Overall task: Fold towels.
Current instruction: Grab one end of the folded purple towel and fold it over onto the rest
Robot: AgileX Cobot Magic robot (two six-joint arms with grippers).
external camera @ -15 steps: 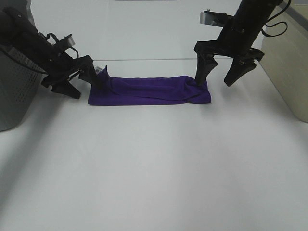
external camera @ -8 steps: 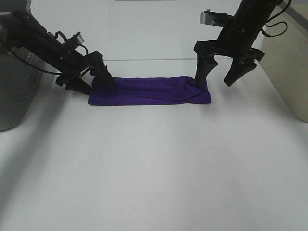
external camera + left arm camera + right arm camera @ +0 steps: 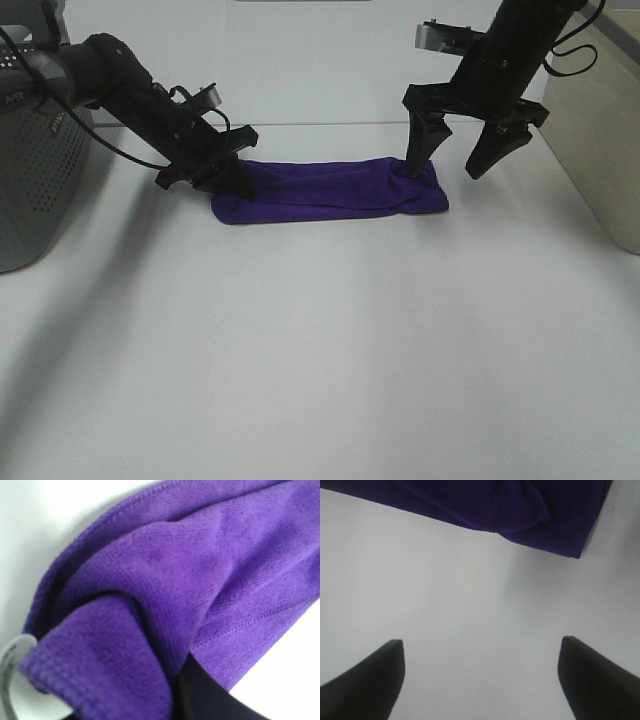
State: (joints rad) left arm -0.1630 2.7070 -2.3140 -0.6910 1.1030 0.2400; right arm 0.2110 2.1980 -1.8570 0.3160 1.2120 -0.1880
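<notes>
The left pincer (image 3: 228, 176) is no longer wide as a second ago: it is now shut on the end of the purple towel (image 3: 330, 188), and that end sits further inward, so the strip is shorter. I judge the grasp is made and this end can be carried over for a fold. The towel lies on the white worktop (image 3: 320, 350) between both pincers, a soft narrow band, bunched at the left pincer. The right pincer (image 3: 443, 172) stands wide and empty at the other end.
</notes>
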